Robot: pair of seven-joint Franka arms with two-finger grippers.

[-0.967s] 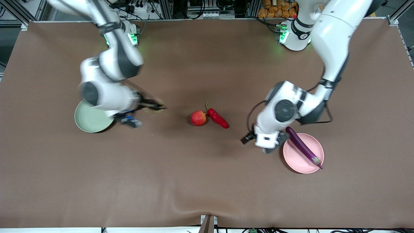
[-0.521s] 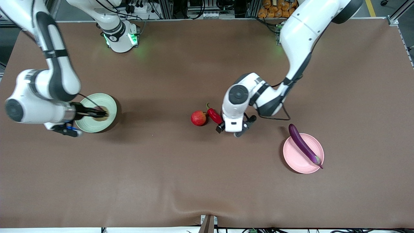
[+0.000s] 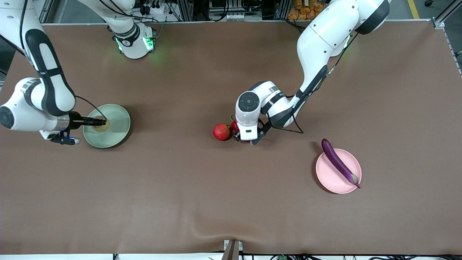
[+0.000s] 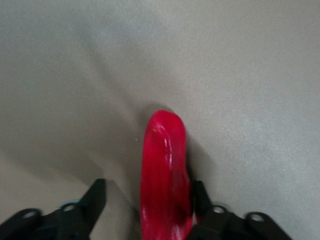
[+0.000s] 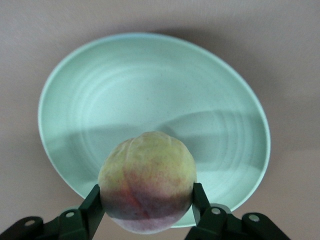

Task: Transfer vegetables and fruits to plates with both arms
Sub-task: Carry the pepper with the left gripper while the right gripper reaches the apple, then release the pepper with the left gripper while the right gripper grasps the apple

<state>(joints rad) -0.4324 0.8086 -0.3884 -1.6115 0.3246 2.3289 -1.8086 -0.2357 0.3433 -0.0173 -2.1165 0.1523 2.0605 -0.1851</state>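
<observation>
My right gripper (image 3: pixel 98 122) is shut on the yellowish-pink peach (image 3: pixel 102 125) and holds it over the pale green plate (image 3: pixel 120 118). The right wrist view shows the peach (image 5: pixel 147 180) clamped between both fingers of this gripper (image 5: pixel 147 202), above the plate (image 5: pixel 150 95). My left gripper (image 3: pixel 242 137) is down at the red chili pepper (image 3: pixel 235 126), beside the red apple (image 3: pixel 221 131). In the left wrist view the chili (image 4: pixel 165 175) lies between the open fingers of this gripper (image 4: pixel 147 205), close against one finger and apart from the other. The purple eggplant (image 3: pixel 338 163) lies across the pale pink plate (image 3: pixel 330 178).
The brown table (image 3: pixel 202 195) carries the apple and chili near its middle, the green plate toward the right arm's end and the pink plate toward the left arm's end. Both arm bases stand along the table's edge farthest from the front camera.
My right arm swung from beside the green plate to over it with the peach. My left arm moved from the pink plate to the chili and came down around it.
</observation>
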